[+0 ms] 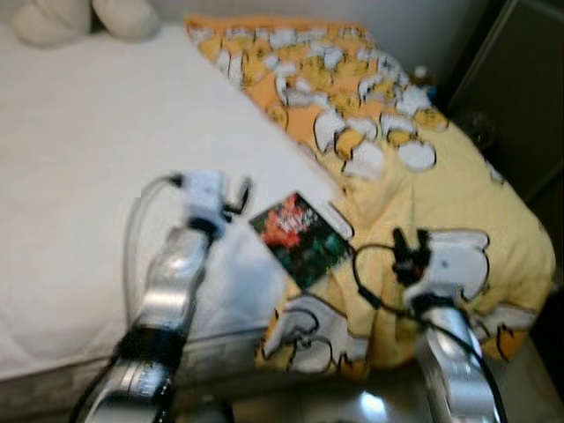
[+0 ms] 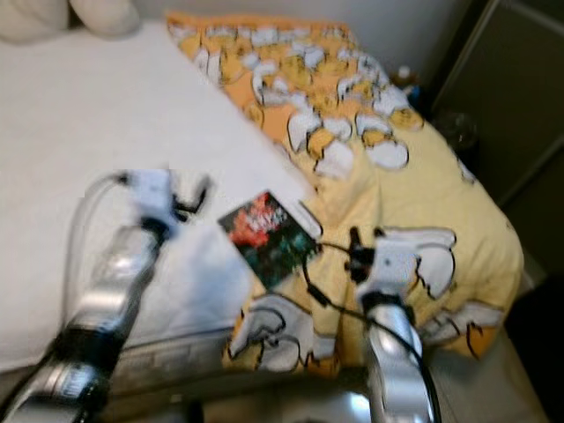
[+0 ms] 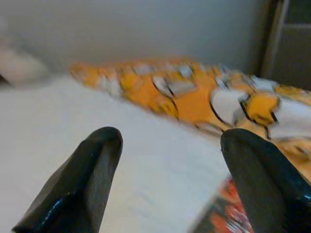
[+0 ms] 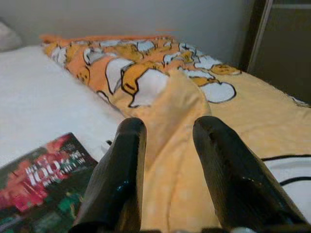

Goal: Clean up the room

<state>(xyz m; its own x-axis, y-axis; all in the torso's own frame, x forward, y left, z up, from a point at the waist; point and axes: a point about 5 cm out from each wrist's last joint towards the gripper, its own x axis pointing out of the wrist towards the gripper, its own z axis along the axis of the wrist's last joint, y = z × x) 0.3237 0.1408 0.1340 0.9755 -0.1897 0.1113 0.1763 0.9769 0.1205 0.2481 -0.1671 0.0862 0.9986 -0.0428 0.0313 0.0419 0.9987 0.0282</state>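
From the head camera, a book (image 1: 298, 231) with a dark red-and-green cover lies on the bed (image 1: 79, 159), at the edge where the white sheet meets a rumpled yellow blanket (image 1: 458, 203) printed with cartoon figures. Pillows (image 1: 84, 16) sit at the far end. The left gripper (image 1: 236, 196) hovers just beside the book; the right gripper (image 1: 407, 247) hangs over the blanket on the book's other side.

The left wrist camera shows its fingers (image 3: 82, 179) spread wide and empty, with a corner of the book low between them.

The right wrist camera shows its fingers (image 4: 119, 174) moderately parted, holding nothing, above a blanket fold, the book beside them.

The robot seems to be reaching for the book. Next, a gripper must drop to the cover's edge and close on it.
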